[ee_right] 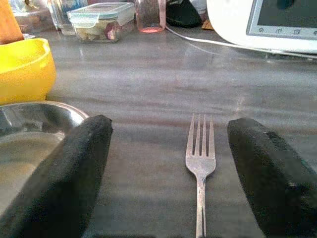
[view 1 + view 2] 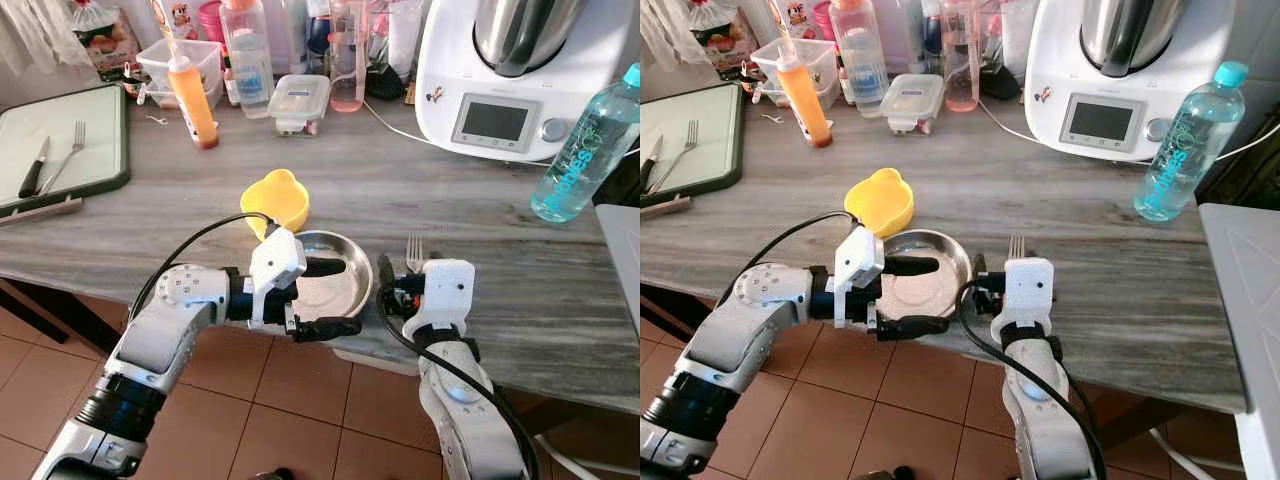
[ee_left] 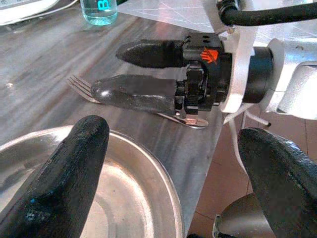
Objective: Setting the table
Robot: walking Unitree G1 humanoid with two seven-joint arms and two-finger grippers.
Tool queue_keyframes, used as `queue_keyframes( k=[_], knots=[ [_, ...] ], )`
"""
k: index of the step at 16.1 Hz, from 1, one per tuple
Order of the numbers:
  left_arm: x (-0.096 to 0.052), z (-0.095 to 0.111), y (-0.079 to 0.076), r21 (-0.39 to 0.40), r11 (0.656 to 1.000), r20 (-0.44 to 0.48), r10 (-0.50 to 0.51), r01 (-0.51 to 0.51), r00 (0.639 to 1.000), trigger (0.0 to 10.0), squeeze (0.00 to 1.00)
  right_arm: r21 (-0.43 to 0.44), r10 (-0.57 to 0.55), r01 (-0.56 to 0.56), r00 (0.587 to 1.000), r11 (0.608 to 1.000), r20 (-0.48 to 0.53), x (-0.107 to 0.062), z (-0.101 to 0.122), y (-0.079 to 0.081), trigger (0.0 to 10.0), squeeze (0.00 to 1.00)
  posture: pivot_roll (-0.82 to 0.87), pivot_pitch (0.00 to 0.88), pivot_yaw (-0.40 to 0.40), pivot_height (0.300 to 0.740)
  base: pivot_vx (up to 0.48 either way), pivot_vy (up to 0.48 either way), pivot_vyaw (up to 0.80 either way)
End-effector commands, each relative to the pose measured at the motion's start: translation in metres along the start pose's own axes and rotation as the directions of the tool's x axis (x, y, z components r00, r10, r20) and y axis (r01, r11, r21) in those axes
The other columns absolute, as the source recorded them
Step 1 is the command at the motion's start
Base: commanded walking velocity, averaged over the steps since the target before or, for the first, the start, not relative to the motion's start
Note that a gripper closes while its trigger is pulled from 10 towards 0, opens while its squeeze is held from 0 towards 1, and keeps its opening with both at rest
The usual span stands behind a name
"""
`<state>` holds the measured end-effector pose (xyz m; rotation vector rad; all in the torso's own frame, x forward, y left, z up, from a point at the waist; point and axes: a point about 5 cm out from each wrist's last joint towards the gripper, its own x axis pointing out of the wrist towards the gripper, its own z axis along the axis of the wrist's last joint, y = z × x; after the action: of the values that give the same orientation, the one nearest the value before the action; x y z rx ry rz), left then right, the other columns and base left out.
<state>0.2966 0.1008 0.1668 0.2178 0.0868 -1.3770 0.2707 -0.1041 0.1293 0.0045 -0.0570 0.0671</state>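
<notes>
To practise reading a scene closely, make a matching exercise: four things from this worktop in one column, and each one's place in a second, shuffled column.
Things:
1. fork
2. yellow bowl
3. steel plate
4. blue water bottle

Places:
A. beside the white kitchen machine
B. between the open fingers of the right gripper
C. just behind the steel plate
D. its near rim between the open fingers of the left gripper

Pairs: 1-B, 2-C, 3-D, 4-A

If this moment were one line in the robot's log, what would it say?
task: setting table | left gripper: open, straddling steel plate rim | right gripper: open, fork flat between fingers, ungripped | yellow bowl: behind plate
</notes>
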Motion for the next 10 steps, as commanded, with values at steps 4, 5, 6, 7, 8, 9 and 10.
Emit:
queue_keyframes(
  k=[4, 5, 6, 7, 8, 9, 10],
  knots=[
    [0.001, 0.002, 0.002, 0.012, 1.0, 0.006, 0.019, -0.019, 1.0, 10.0, 0.0, -0.086, -0.088, 0.098, 0.989, 0.991, 0.122, -0.004, 0.022, -0.016, 10.0, 1.0, 0.07, 0.118, 0.062, 0.74, 0.0, 0.0, 0.0],
    [0.001, 0.001, 0.002, 0.009, 1.0, 0.009, 0.021, -0.022, 1.0, 10.0, 0.0, -0.106, -0.103, 0.117, 0.986, 0.988, 0.131, -0.006, 0.023, -0.02, 10.0, 1.0, 0.07, 0.115, 0.059, 0.74, 0.0, 0.0, 0.0],
    [0.004, 0.001, -0.001, 0.001, 0.999, 0.021, 0.032, -0.032, 0.999, 10.0, 0.0, -0.123, -0.142, 0.157, 0.982, 0.98, 0.12, -0.014, 0.022, -0.033, 10.0, 1.0, 0.08, 0.12, 0.053, 0.74, 0.0, 0.0, 0.0],
    [0.004, 0.001, -0.001, -0.002, 0.999, 0.024, 0.035, -0.035, 0.999, 10.0, 0.0, -0.119, -0.152, 0.164, 0.983, 0.979, 0.1, -0.019, 0.018, -0.038, 10.0, 1.0, 0.08, 0.12, 0.053, 0.74, 0.0, 0.0, 0.0],
    [0.003, 0.001, -0.002, -0.006, 0.999, 0.027, 0.04, -0.04, 0.999, 10.0, 0.0, -0.117, -0.172, 0.178, 0.983, 0.977, 0.059, -0.028, 0.01, -0.044, 10.0, 1.0, 0.08, 0.123, 0.05, 0.74, 0.0, 0.0, 0.0],
    [0.003, 0.001, -0.002, -0.007, 0.999, 0.027, 0.042, -0.042, 0.999, 10.0, 0.0, -0.118, -0.172, 0.176, 0.984, 0.977, 0.043, -0.031, 0.008, -0.045, 10.0, 1.0, 0.08, 0.126, 0.045, 0.74, 0.0, 0.0, 0.0],
    [0.002, 0.0, -0.001, -0.007, 0.999, 0.027, 0.047, -0.047, 0.999, 10.0, 0.0, -0.125, -0.179, 0.178, 0.984, 0.976, 0.006, -0.039, 0.001, -0.047, 10.0, 1.0, 0.08, 0.126, 0.041, 0.74, 0.0, 0.0, 0.0]
  ],
)
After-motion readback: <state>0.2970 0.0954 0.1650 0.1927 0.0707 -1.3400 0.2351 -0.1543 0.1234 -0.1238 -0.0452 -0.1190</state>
